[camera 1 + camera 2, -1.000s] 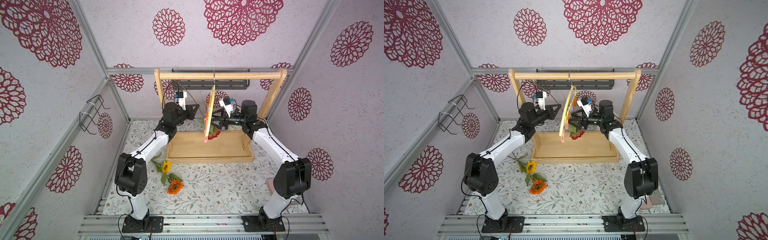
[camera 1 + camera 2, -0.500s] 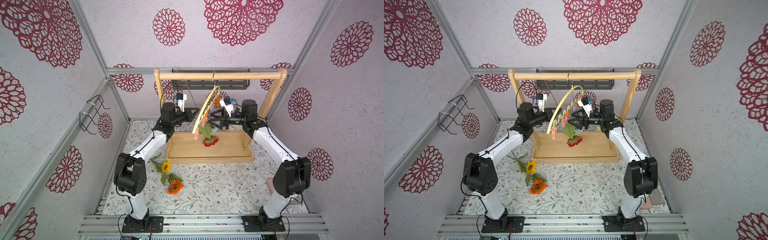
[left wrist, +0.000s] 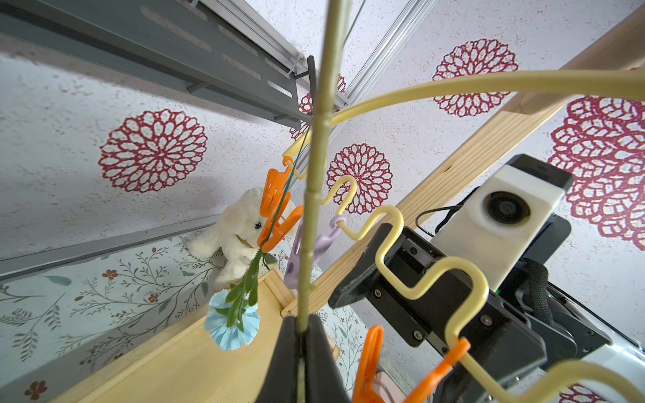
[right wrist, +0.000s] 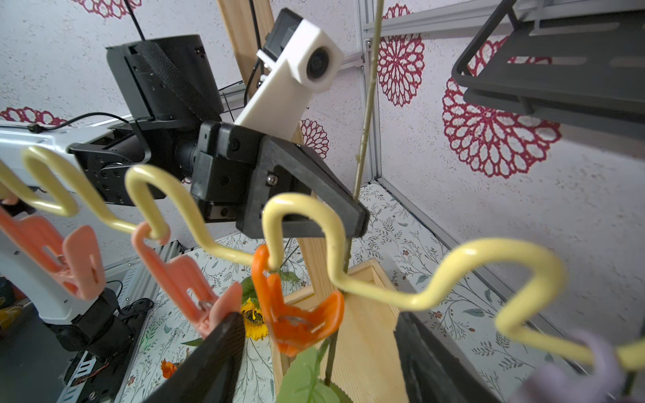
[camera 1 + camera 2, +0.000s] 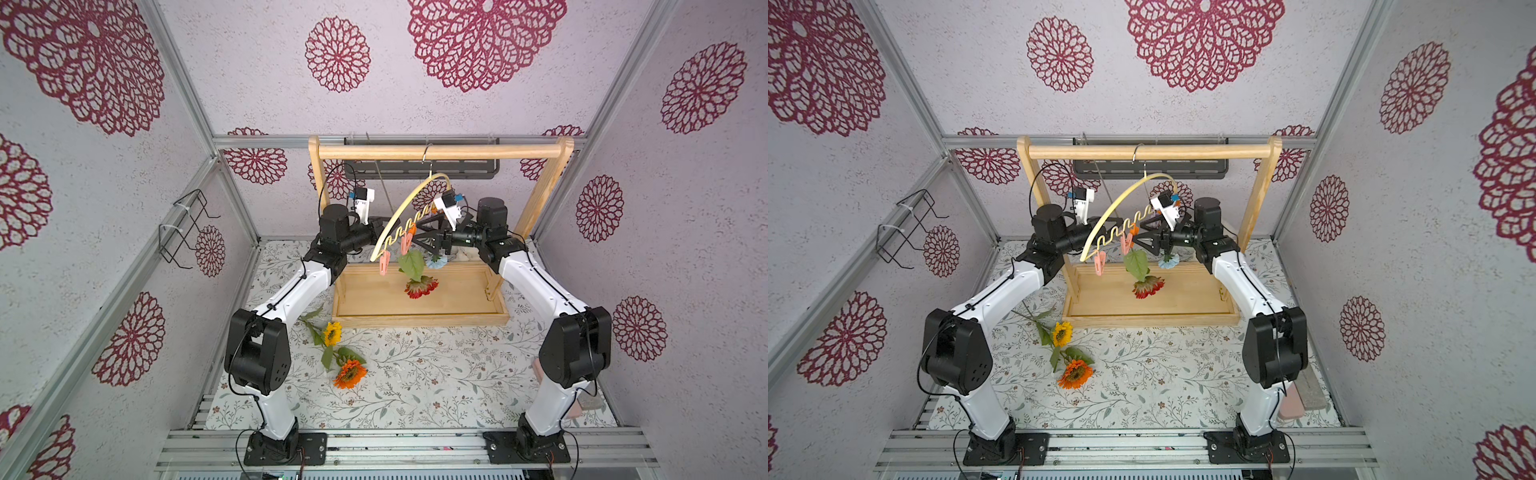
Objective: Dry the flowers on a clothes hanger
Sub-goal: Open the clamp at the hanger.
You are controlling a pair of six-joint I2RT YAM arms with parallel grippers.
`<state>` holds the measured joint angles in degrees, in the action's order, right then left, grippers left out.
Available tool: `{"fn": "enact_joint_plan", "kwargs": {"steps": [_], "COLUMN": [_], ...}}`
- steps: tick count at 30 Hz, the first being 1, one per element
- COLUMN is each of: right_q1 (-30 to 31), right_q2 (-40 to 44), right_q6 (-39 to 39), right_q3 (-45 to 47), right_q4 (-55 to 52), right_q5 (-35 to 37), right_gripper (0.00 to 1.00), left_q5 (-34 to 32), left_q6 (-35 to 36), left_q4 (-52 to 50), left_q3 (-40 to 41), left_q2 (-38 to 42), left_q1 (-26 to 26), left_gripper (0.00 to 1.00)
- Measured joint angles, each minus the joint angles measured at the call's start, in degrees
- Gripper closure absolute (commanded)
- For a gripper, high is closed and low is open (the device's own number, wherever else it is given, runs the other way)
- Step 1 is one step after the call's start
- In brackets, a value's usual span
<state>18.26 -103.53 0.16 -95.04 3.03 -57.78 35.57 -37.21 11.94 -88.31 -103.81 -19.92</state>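
1. As I read both top views, the red bloom (image 5: 420,287) hangs head-down above the wooden rack's (image 5: 419,321) base, its stem running vertically.
2. I see the left gripper (image 3: 302,324) clamped on that stem.
3. The right gripper's (image 4: 317,321) jaws stand apart, near the orange clothespin (image 4: 296,314).
4. The clothes hanger (image 4: 506,249) hooks on the rack's rail, wavy bar tilted.

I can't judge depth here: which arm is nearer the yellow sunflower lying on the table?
Left. The left arm passes just beside the sunflower, whose stem points toward it. The right arm rises on the opposite side of the table, well away.
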Motion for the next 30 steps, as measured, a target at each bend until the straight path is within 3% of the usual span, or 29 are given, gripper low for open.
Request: {"fn": "enact_joint_plan", "kwargs": {"steps": [4, 12, 15, 19, 22, 25, 30], "right_q1": [0.5, 0.7, 0.7, 0.7, 0.7, 0.7, 0.7], "right_q2": [-0.7, -1.2, -1.2, -1.2, -1.2, -1.2, -1.2], "right_q6": [1.0, 3.0, 3.1, 3.0, 3.2, 3.1, 2.9], "right_q3": [-1.2, -2.0, -2.0, -2.0, -2.0, -2.0, -2.0], "right_q4": [0.2, 1.2, 1.2, 1.2, 1.0, 0.9, 1.0], "right_q5": [0.8, 2.0, 2.3, 2.6, 3.0, 3.5, 3.6], "right_gripper": [0.35, 0.6, 0.62, 0.63, 0.49, 0.43, 0.45], "left_q5": [0.2, 0.6, 0.8, 1.1, 1.2, 1.3, 1.5], "left_q6": [-0.2, -0.5, -1.0, -1.9, -2.1, -2.2, -2.3], "left_q4": [-0.3, -0.3, -0.3, -0.2, -0.2, -0.2, -0.2], "left_q3": [0.0, 0.2, 0.2, 0.2, 0.2, 0.4, 0.7], "left_q2": [0.1, 0.1, 0.1, 0.1, 0.2, 0.3, 0.3], "left_q1": [0.0, 0.0, 0.0, 0.1, 0.1, 0.1, 0.1], "left_gripper": [1.0, 1.0, 1.0, 1.0, 1.0, 1.0, 1.0]}}
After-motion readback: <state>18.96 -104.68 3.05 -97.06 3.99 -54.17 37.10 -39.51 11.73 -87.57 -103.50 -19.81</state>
